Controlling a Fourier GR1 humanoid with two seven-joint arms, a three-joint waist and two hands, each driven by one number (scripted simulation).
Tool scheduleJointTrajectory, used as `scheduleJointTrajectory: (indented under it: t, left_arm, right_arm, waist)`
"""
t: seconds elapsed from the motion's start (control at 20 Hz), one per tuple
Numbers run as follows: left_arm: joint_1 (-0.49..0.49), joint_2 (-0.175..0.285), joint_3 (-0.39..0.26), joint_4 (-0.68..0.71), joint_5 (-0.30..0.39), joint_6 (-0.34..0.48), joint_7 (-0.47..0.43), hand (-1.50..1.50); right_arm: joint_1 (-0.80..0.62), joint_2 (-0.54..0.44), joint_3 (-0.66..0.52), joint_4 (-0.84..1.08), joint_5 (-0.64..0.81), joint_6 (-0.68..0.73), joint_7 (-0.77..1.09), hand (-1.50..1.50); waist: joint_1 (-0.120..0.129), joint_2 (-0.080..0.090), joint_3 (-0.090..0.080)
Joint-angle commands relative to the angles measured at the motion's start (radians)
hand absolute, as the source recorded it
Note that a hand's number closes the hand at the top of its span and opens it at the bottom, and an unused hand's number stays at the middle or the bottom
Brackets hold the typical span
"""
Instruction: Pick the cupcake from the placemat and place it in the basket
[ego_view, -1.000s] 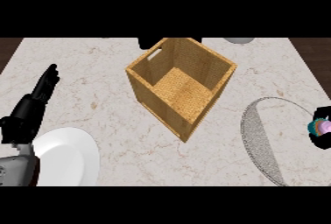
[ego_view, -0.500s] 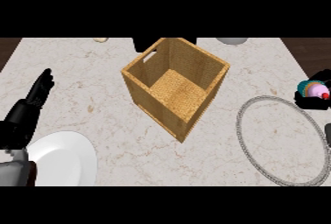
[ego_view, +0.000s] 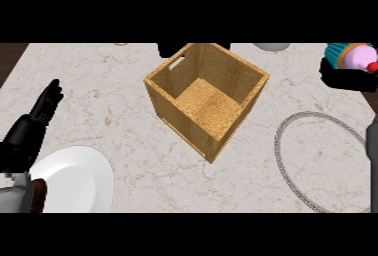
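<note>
Cupcake (ego_view: 353, 54) first: you will find it up and to the right of the basket (ego_view: 225, 65), well apart from it and clear of the counter (ego_view: 111, 100). It shows a teal wrapper, pink icing and a red ball on its right side. Your right hand (ego_view: 345, 79) is clamped round its base from below. The hand reads as a black mass that hides the lower wrapper, and you cannot make out its separate fingers. A grey sliver of the right forearm (ego_view: 372, 142) shows at the edge of the view, right of the basket. The round placemat (ego_view: 328, 160), rimmed by a grey ring, lies below and to the right of the basket, and its right and lower parts are cut off. Your left hand (ego_view: 31, 127) rests well to the left of the basket with its fingers straight and together. The white plate (ego_view: 77, 180) lies below and to the left of the basket, partly cut off. Beyond the basket a pale grey rounded thing (ego_view: 272, 46) shows only its lower edge, and a dark shape (ego_view: 168, 48) at the far corner is too hidden to identify.
</note>
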Motion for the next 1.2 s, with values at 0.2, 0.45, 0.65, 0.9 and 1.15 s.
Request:
scheduleJointTrajectory:
  t: [0.2, 0.45, 0.65, 0.9, 1.15]
  left_arm:
    - [-0.054, -0.001, -0.009, 0.015, 0.009, -0.018, -0.008, 0.00]
    - [-0.040, -0.024, -0.035, -0.005, -0.001, -0.020, -0.023, 0.00]
    - [-0.098, -0.071, -0.082, -0.002, -0.054, 0.030, 0.024, 0.00]
    - [-0.048, -0.047, -0.054, -0.013, -0.022, -0.008, -0.015, 0.00]
    - [-0.072, -0.023, -0.031, -0.012, 0.009, -0.041, -0.003, 0.00]
  right_arm:
    - [-0.288, 0.091, 0.157, -0.321, 0.006, 0.334, 0.520, 1.50]
    - [-0.527, 0.145, 0.185, -0.221, 0.015, 0.433, 0.725, 1.50]
    - [-0.599, 0.194, 0.148, -0.028, 0.038, 0.347, 0.680, 1.50]
    - [-0.635, 0.263, 0.118, 0.097, 0.036, 0.358, 0.700, 1.50]
    - [-0.658, 0.302, 0.164, 0.242, 0.017, 0.296, 0.773, 1.50]
  waist:
    - [0.052, 0.024, 0.002]
    - [0.080, 0.036, 0.004]
    - [0.082, 0.042, 0.006]
    - [0.086, 0.041, 0.006]
    - [0.102, 0.042, 0.006]
